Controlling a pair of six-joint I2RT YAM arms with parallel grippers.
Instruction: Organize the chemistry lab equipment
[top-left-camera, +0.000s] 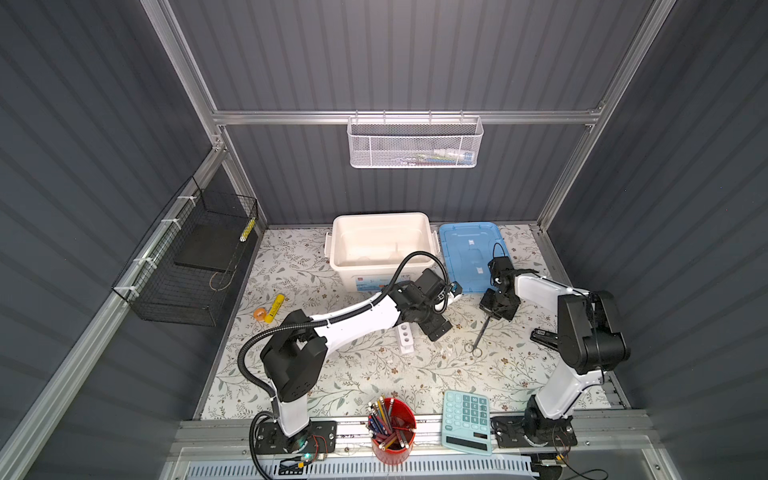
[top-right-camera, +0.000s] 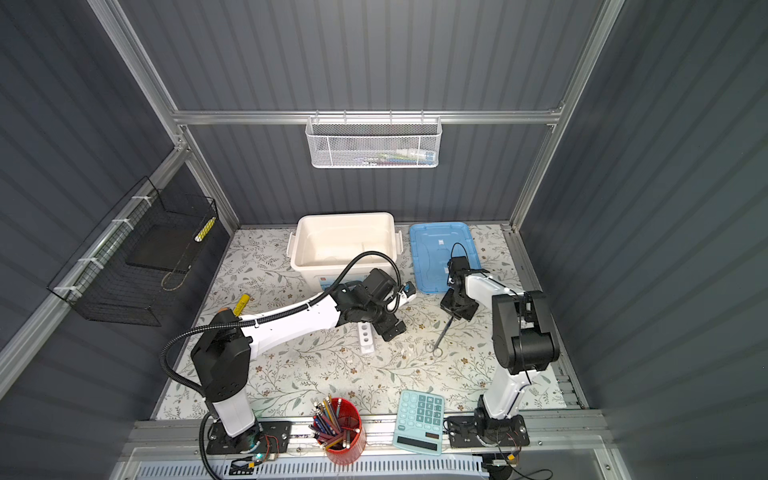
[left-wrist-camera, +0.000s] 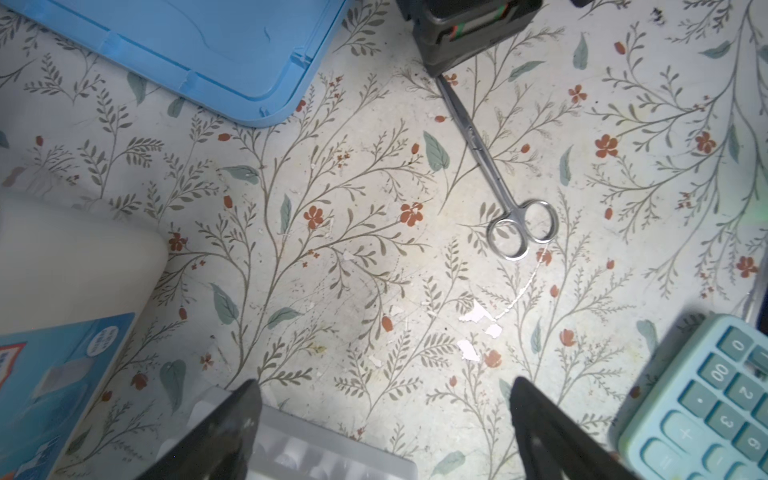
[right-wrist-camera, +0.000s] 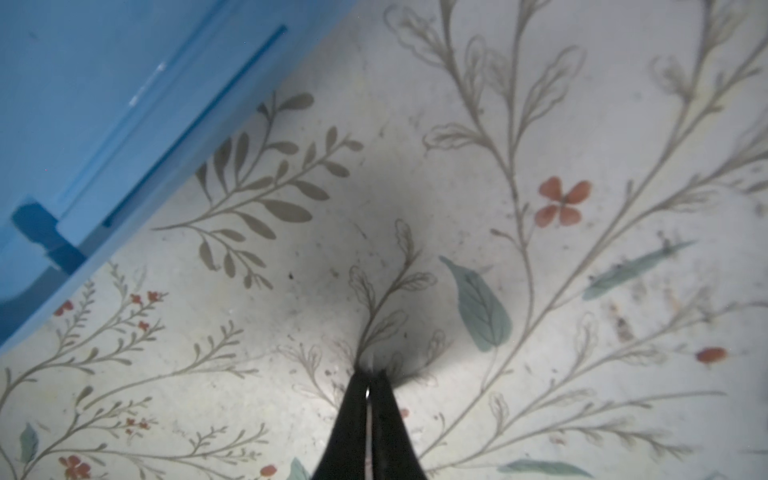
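Red pencil cup (top-left-camera: 390, 451) stands beside teal calculator (top-left-camera: 465, 422).

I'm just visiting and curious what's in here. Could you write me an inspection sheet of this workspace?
Surface: flowered mat, white flecks; open white tub, blue lid beside it.
Job's things: scissors and white rack on mat.
Clutter: red pencil cup, calculator, yellow marker, orange ball.
Fingers: left fingers wide open near rack; right fingers shut on scissors' tip.
Cables: black hose loops along left arm.
Surroundings: white mesh basket, black wire basket, grey walls.
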